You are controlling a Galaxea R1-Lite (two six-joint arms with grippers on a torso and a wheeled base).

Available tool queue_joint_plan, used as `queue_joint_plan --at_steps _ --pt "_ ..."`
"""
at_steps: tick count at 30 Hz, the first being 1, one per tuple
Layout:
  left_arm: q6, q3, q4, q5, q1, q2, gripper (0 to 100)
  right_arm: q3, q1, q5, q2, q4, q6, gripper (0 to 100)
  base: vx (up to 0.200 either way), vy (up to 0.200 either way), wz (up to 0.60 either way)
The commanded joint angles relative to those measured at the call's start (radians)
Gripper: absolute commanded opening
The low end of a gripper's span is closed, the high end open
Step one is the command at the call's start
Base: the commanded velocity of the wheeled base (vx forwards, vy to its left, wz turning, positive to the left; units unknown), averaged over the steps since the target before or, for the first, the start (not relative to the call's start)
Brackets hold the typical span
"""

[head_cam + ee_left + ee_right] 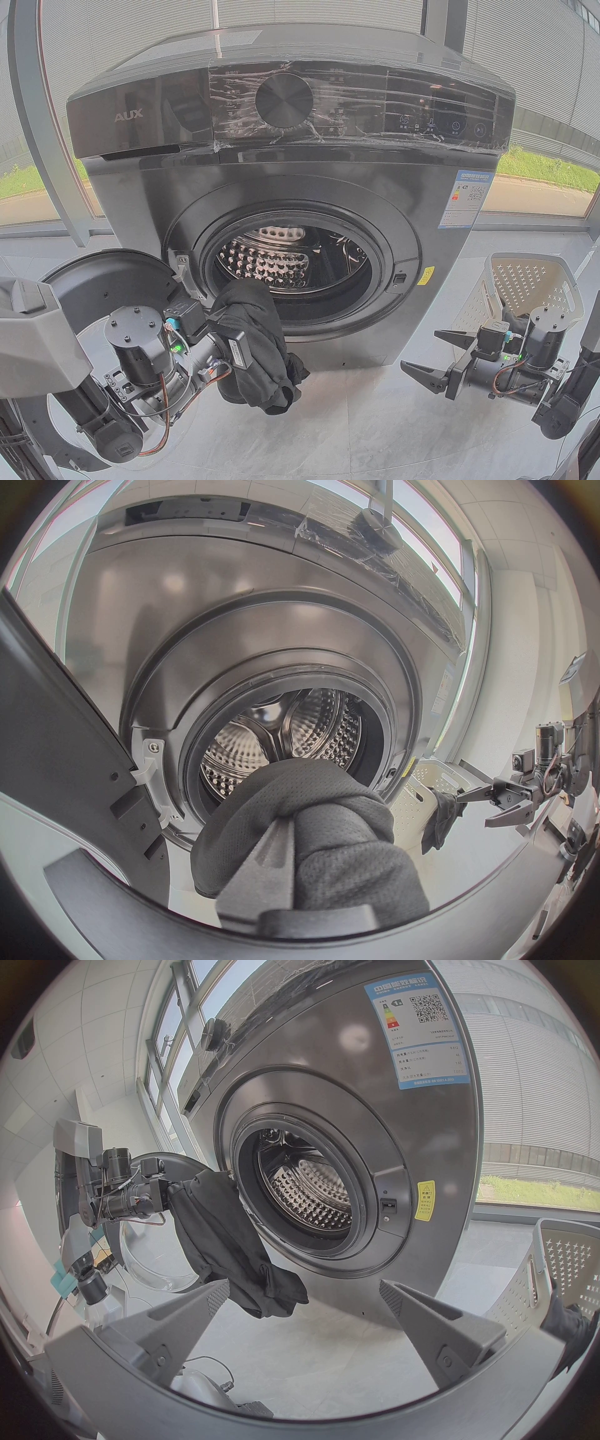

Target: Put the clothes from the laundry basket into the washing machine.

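You're holding a black garment (pixel 265 331) at the drum (pixel 275 265) in the clenched left gripper (pixel 232 350) (right gripper (pixel 419 349) gaping, empty); a dark cloth (pixel 565 1325) is waiting in the laundry basket (pixel 550 275).

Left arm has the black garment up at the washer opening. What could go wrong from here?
Most of the black fabric garment hangs from the left gripper below the round door opening's lower rim, outside the drum; released here, it would likely drop onto the grey floor.
Its trailing end could end up draped over that rim after a push in.
The gripper sits close to the open grey door; a swing might bump it.
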Motion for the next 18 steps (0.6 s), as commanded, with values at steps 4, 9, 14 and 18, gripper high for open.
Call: queue_joint_plan --at_steps 4,9,14,18 --pt "-0.001 0.000 -0.001 0.001 0.000 0.006 0 0.004 0.003 0.001 0.003 0.000 0.000 100 0.000 0.000 0.00" --pt "-0.001 -0.011 -0.002 0.001 -0.009 0.006 0 0.013 -0.004 0.001 -0.020 0.000 0.000 100 0.000 0.000 0.00" --pt "-0.005 -0.008 -0.002 0.001 -0.024 0.007 0 0.015 0.009 0.001 -0.057 0.000 0.002 100 0.000 0.000 0.00" --pt "-0.011 -0.026 -0.001 -0.002 -0.023 0.024 0 0.012 0.029 -0.001 -0.055 0.000 -0.003 100 0.000 0.000 0.00"
